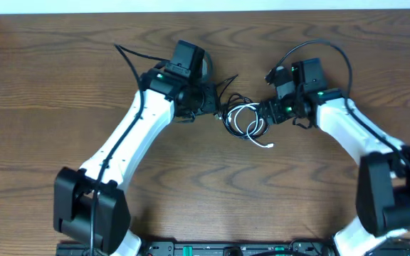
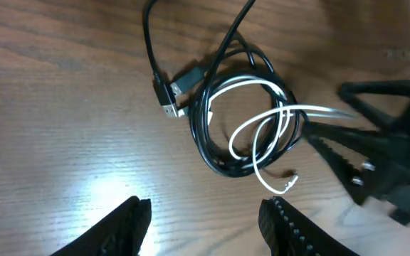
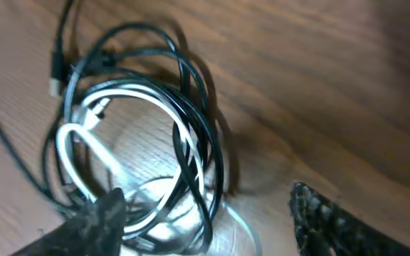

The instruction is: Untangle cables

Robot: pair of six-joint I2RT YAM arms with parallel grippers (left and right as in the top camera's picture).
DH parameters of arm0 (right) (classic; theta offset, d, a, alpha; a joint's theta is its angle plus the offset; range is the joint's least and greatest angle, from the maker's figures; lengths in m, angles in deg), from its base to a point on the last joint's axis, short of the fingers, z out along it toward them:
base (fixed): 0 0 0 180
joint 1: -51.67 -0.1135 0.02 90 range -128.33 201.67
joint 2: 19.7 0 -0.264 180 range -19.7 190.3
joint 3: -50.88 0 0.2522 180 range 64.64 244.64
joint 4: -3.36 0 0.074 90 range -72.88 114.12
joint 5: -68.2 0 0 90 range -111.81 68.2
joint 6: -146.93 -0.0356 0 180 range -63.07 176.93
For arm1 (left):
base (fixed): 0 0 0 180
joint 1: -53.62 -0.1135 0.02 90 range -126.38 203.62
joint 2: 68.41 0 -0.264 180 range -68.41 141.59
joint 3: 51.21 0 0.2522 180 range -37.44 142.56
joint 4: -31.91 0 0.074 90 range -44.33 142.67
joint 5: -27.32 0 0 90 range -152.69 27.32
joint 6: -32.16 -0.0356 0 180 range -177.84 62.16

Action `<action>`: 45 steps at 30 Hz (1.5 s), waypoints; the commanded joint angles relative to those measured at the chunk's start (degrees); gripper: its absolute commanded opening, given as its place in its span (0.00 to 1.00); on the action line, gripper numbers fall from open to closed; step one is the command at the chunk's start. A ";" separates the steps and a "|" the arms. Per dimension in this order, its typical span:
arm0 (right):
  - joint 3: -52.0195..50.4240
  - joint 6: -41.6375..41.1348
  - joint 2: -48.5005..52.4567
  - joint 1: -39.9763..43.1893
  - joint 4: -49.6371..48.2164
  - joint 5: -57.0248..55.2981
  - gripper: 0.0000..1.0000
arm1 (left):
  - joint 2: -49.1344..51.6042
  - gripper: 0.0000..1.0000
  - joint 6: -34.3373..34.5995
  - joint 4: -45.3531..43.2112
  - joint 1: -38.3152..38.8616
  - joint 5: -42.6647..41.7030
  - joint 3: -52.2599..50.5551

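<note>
A black cable [image 1: 230, 117] and a white cable [image 1: 253, 131] lie coiled together in one tangle on the table between my two grippers. In the left wrist view the black cable [image 2: 196, 124] loops around the white cable [image 2: 240, 82], and both lie beyond my left gripper [image 2: 205, 217], which is open and empty over bare wood. My left gripper [image 1: 216, 107] sits just left of the tangle. My right gripper [image 1: 262, 114] is at the tangle's right edge. It [image 3: 208, 213] is open, with black [image 3: 208, 142] and white [image 3: 66, 149] loops lying between its fingers, not clamped.
The wooden table [image 1: 62, 78] spreads around the tangle. A black plug [image 2: 184, 82] and a metal-tipped plug [image 2: 166, 99] stick out at the coil's left. The white cable's free end [image 1: 269, 146] trails toward the front. Thicker arm cables [image 1: 319, 46] arc above the right wrist.
</note>
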 commanded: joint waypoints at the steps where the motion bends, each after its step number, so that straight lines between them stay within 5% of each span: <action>1: 0.04 1.84 4.44 -0.39 -2.47 1.92 0.54 | 1.64 0.54 0.33 -1.57 0.46 0.37 -0.42; 5: 0.59 -3.80 3.61 0.39 -3.63 1.95 0.03 | 2.34 0.54 1.55 -3.19 0.96 0.35 -0.42; 6: 1.14 -6.45 2.64 0.79 -3.17 1.97 0.01 | 2.51 0.54 2.10 -3.61 1.18 0.35 -0.42; 17: 10.14 -22.01 -21.81 2.73 11.39 8.37 0.01 | 3.13 0.54 1.84 -7.10 3.76 1.03 -0.42; 30: 13.86 -33.75 -40.04 3.61 11.10 6.62 0.01 | 3.13 0.56 -0.63 -9.27 3.78 0.46 -0.42; 42: 14.69 -33.70 -40.59 3.61 15.39 7.04 0.01 | 3.82 0.66 -16.31 -18.23 4.00 -28.33 -0.42; 45: 14.69 -33.73 -40.44 3.61 16.02 6.05 0.01 | 3.98 0.66 -16.39 -16.70 4.00 -29.62 -0.42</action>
